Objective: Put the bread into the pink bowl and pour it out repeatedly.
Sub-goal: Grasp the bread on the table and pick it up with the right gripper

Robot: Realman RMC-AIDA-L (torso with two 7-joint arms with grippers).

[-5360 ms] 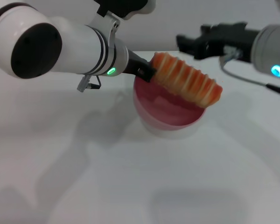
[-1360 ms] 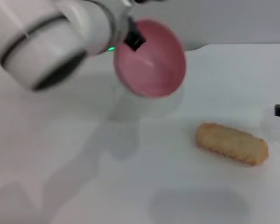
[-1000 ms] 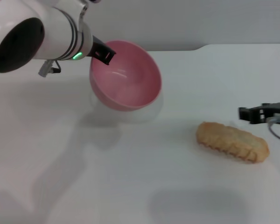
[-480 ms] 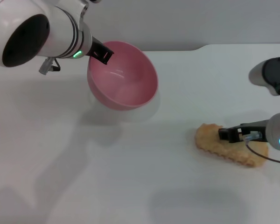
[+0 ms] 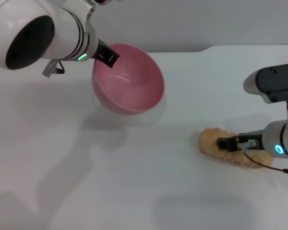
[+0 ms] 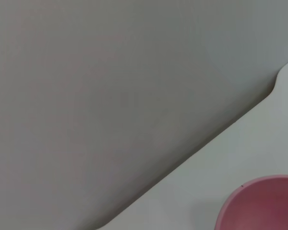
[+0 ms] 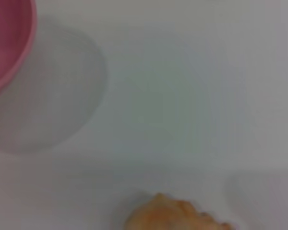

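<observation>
The pink bowl (image 5: 129, 84) hangs tilted above the table at the back left, its empty inside facing me. My left gripper (image 5: 107, 57) is shut on its far-left rim. Parts of the bowl also show in the left wrist view (image 6: 264, 203) and the right wrist view (image 7: 7, 43). The bread (image 5: 216, 143) lies flat on the table at the right, tan side up; its end shows in the right wrist view (image 7: 175, 214). My right gripper (image 5: 226, 143) sits low over the loaf's middle, covering part of it.
The white table (image 5: 134, 182) reaches back to an edge (image 5: 182, 50) with a grey wall behind it. The bowl's shadow (image 5: 129, 115) falls on the table right below it. My right forearm (image 5: 278, 86) stands at the right edge.
The bread, earlier resting across the bowl, now lies on the table. The bowl is now tipped further toward me than when it held the bread. My right gripper came in from the right and settled over the loaf.
</observation>
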